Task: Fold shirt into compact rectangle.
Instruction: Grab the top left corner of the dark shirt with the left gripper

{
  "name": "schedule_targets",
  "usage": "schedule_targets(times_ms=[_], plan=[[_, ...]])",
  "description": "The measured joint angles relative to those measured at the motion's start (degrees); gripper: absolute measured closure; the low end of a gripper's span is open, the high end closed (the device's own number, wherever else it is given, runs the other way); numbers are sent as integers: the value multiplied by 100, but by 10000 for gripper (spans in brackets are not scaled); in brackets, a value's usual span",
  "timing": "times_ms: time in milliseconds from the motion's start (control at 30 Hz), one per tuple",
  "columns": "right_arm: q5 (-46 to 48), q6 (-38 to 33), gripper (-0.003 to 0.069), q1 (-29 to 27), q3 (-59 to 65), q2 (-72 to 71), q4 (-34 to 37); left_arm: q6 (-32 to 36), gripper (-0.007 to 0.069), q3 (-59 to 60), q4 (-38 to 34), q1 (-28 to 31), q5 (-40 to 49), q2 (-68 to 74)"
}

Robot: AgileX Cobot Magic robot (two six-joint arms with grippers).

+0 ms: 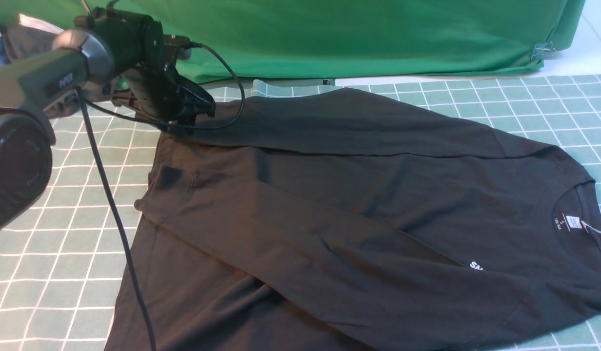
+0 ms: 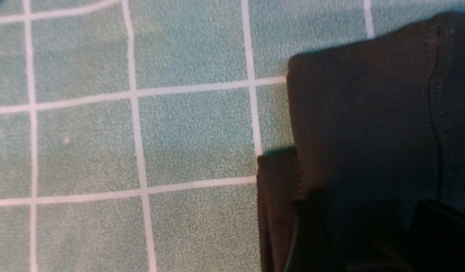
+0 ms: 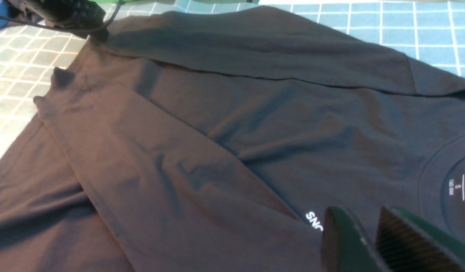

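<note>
The black shirt (image 1: pixel 359 195) lies flat on the checked mat, collar and white neck label (image 1: pixel 571 222) to the right, hem to the left. Both long sleeves are folded across the body toward the hem. White lettering (image 3: pixel 314 221) peeks out beside the near sleeve. My left gripper (image 1: pixel 195 114) is down at the far sleeve's cuff (image 2: pixel 368 124), at the shirt's far left corner; its jaws are lost in shadow against the black cloth. My right gripper (image 3: pixel 359 215) is held up off the shirt's near side, pointing toward the chest, its fingers slightly apart with nothing between them. It is outside the front view.
A big bright green cloth (image 1: pixel 359 34) hangs along the back, with a metal clip (image 1: pixel 544 50) at its right end. The pale green grid mat (image 1: pixel 51 253) shows bare left of the shirt. The left arm's black cable (image 1: pixel 110 195) trails down over the mat and hem.
</note>
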Motion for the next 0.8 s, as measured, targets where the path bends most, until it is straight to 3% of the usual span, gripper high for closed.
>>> schedule_targets(times_ms=[267, 333, 500, 567, 800], plan=[[71, 0, 525, 0, 0, 0, 0, 17, 325, 0, 16, 0, -6, 40], [71, 0, 525, 0, 0, 0, 0, 17, 364, 0, 16, 0, -6, 40], [71, 0, 525, 0, 0, 0, 0, 58, 565, 0, 23, 0, 27, 71], [71, 0, 525, 0, 0, 0, 0, 58, 596, 0, 23, 0, 33, 83], [71, 0, 522, 0, 0, 0, 0, 64, 608, 0, 51, 0, 110, -26]])
